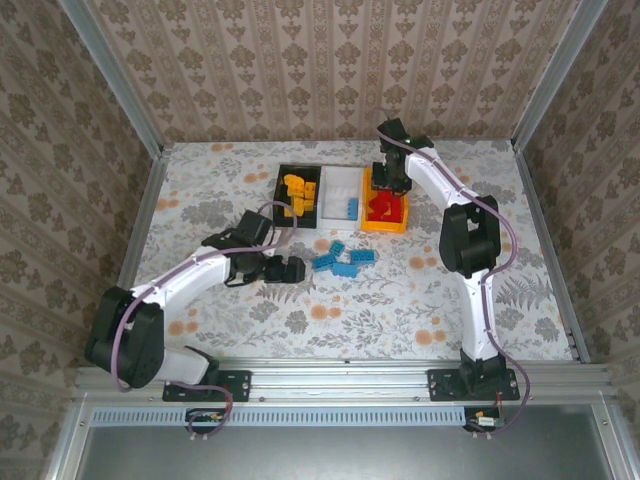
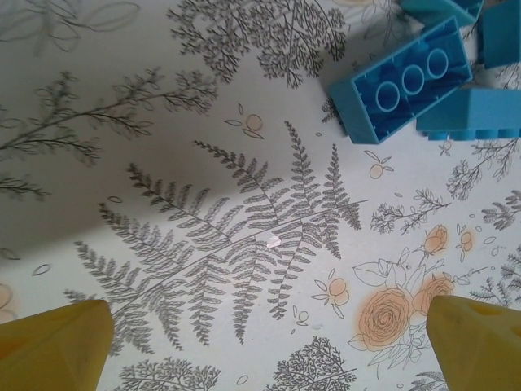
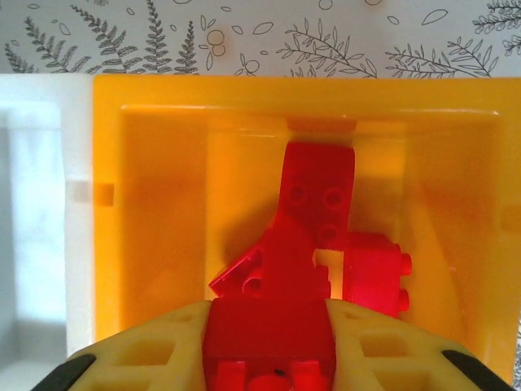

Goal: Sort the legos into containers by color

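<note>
**Right gripper**: the 2 fingers are closed to a narrow gap and clamp a red brick between them. No gap shows on either side of the brick. The held brick hangs above the interior of the orange-yellow bin, over the red bricks already lying inside.

**Left gripper**: the fingers are spread fully apart and hold nothing. Printed tablecloth lies between them. The loose light blue bricks lie ahead of the fingertips and to one side, apart from them.

**Bins, top view:** the 3 bins stand side by side in a row.
- The black bin holds the orange-yellow bricks.
- The white bin holds at least 1 light blue brick.
- The orange-yellow bin holds red.

**Progress:** judged from this layout, the task is well past halfway. The loose bricks on the table are all light blue and form a cluster near the bins.

**Remaining steps:**
1. Release the red brick into the orange-yellow bin.
2. Move the blue cluster into the white bin.
</note>
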You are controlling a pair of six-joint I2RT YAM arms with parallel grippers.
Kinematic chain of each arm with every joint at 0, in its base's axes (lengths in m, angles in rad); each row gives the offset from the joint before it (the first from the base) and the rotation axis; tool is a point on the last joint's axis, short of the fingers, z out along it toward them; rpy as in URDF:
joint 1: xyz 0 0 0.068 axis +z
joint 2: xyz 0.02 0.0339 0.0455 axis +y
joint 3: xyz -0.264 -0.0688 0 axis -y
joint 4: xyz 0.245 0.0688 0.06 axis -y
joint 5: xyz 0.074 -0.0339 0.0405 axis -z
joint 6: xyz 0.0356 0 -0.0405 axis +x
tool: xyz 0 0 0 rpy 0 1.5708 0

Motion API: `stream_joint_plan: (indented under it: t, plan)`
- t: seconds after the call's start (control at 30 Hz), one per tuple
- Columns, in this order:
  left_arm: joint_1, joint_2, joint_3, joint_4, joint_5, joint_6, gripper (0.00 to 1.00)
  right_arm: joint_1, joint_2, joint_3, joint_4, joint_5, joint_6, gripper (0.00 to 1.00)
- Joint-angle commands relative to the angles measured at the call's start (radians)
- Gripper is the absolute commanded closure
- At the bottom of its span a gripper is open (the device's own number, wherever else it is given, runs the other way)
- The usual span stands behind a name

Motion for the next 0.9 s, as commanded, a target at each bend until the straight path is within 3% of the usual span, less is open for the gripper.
stream_joint_plan:
  t: [0.0, 0.23, 0.4, 0.57, 0.7, 0.87]
  plan:
    - [-0.023, 0.024, 0.022, 0.015, 0.014, -0.008, 0.0, -0.005, 0.029, 0.082, -0.077, -0.025, -0.02, 0.55]
    - [-0.037, 0.048, 0.045, 0.032, 0.025, -0.014, 0.0, 0.003, -0.094, 0.009, -0.081, -0.062, -0.011, 0.39]
    - [-0.037, 0.051, 0.053, 0.052, 0.034, -0.023, 0.0, 0.073, -0.382, -0.402, 0.064, -0.093, 0.027, 0.31]
    - [-0.038, 0.069, 0.066, 0.072, 0.058, -0.036, 0.0, 0.181, -0.556, -0.725, 0.143, -0.125, 0.095, 0.27]
    - [-0.046, 0.076, 0.078, 0.083, 0.076, -0.043, 0.0, 0.278, -0.57, -0.829, 0.168, -0.095, 0.126, 0.19]
    - [-0.057, 0.048, 0.07, 0.069, 0.067, -0.046, 0.0, 0.306, -0.501, -0.793, 0.163, -0.042, 0.132, 0.18]
